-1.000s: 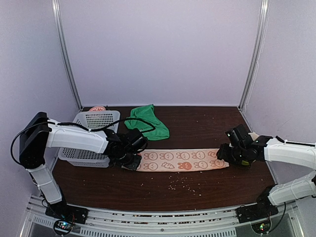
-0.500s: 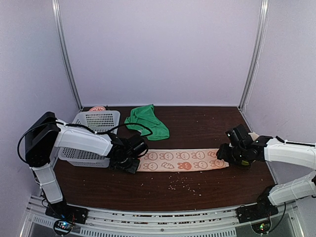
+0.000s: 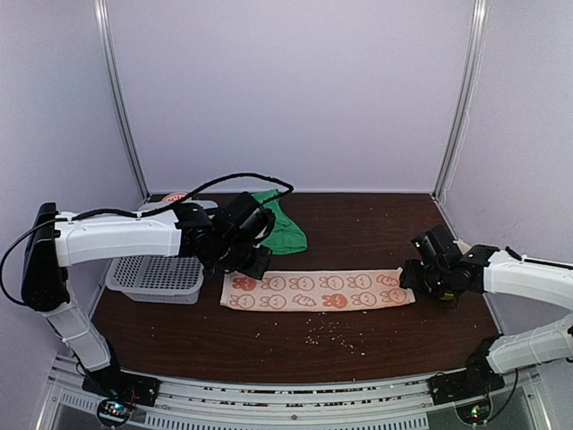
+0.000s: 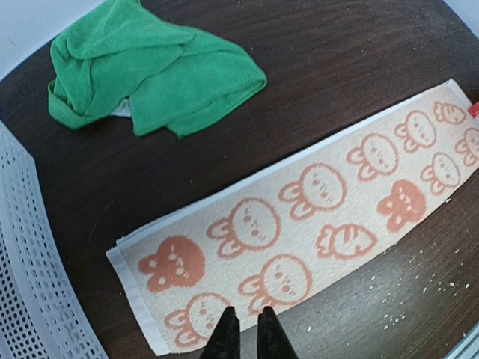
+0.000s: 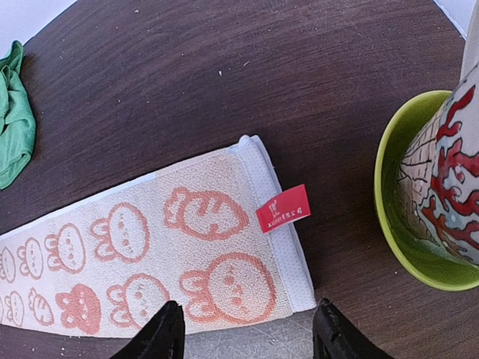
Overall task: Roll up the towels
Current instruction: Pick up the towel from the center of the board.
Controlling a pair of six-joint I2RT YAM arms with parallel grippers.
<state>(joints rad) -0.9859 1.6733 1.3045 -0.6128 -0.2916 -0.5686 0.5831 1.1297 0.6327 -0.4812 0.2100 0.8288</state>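
Observation:
The pinkish-beige towel printed with orange rabbits and carrots lies flat as a long strip across the table. The green towel sits crumpled behind its left part. My left gripper hovers above the strip's left end; its jaws stand only a slit apart with nothing between them. My right gripper hangs open and wide over the strip's right end, near the red label, and holds nothing.
A white mesh basket stands at the left, beside the strip's left end. A green-rimmed patterned bowl sits just right of the towel's right end. Pale crumbs dot the table in front of the strip.
My left gripper has let go of the strip's left end and risen up and back; that end now lies flat. The right gripper has barely moved.

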